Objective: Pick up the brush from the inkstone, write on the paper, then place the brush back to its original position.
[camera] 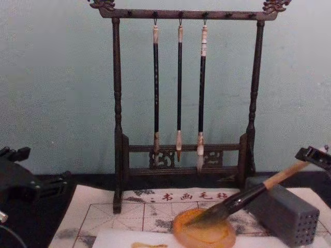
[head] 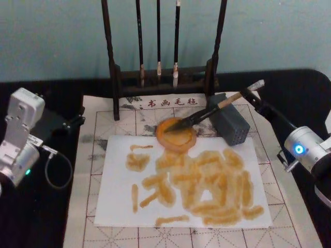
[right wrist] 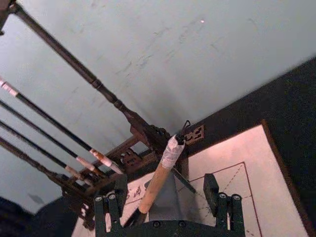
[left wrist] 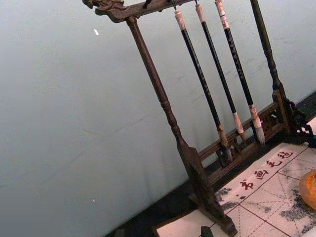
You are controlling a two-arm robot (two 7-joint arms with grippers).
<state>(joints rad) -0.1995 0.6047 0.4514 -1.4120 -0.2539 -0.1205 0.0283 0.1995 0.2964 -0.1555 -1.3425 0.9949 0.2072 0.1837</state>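
Observation:
The brush (head: 207, 112) lies slanted, its dark tip in the round orange inkstone (head: 176, 137) and its tan handle propped on the grey block (head: 230, 125). In the chest view the brush (camera: 243, 199) rises from the inkstone (camera: 204, 235) toward the right edge. My right gripper (head: 249, 93) is at the handle's capped end, open. In the right wrist view the brush handle (right wrist: 157, 180) runs between the spread fingers (right wrist: 116, 195), nearer one of them. The white paper (head: 119, 206), covered with yellow-orange strokes, lies in front of the inkstone. My left gripper (head: 58, 124) is parked at the far left.
A dark wooden rack (camera: 181, 155) with three thin hanging brushes (camera: 178, 88) stands behind the inkstone. The grid-lined mat (head: 93, 150) with red characters lies under the paper. The grey block (camera: 289, 217) with small holes sits right of the inkstone. A black cloth covers the table.

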